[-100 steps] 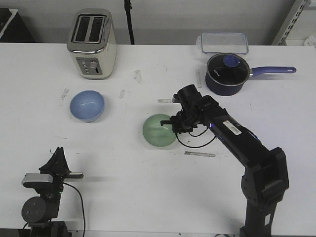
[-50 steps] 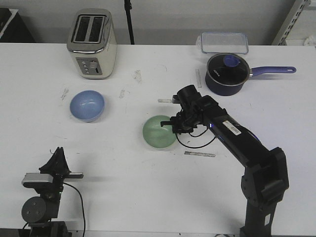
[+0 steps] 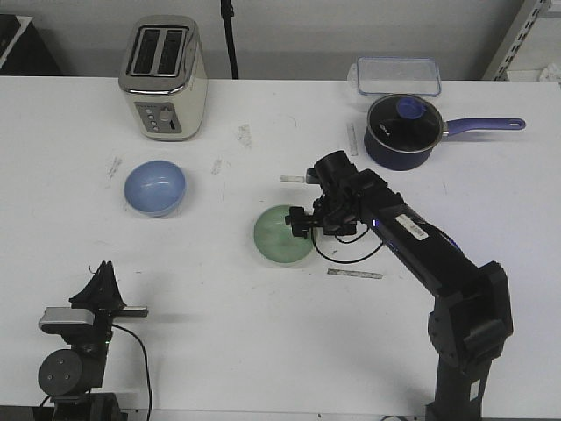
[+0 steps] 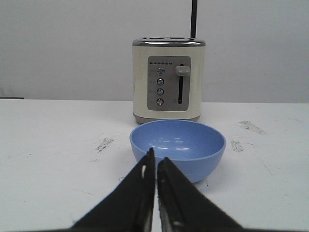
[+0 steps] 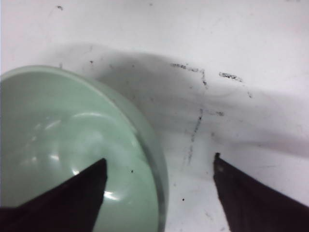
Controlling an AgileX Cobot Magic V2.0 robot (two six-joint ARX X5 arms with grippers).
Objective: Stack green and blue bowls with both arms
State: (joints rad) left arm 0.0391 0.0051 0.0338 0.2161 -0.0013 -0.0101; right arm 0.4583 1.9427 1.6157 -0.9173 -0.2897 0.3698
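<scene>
No lettering is legible anywhere; the glossy mint green bowl [image 3: 282,234] sits mid-table with the right gripper [image 3: 301,222] fingers spread astride its rim, the periwinkle blue bowl [image 3: 154,188] at its ten o'clock, the left gripper [image 4: 156,166] fingers pressed together.

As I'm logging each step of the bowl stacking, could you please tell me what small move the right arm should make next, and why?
Probably close the right gripper: its open fingers straddle the rim of the pale green glossy bowl, one inside, one outside, nothing yet pinched.

right hand [image 5: 159,176] spread wide (left hand [image 4: 156,162] closed)
</scene>
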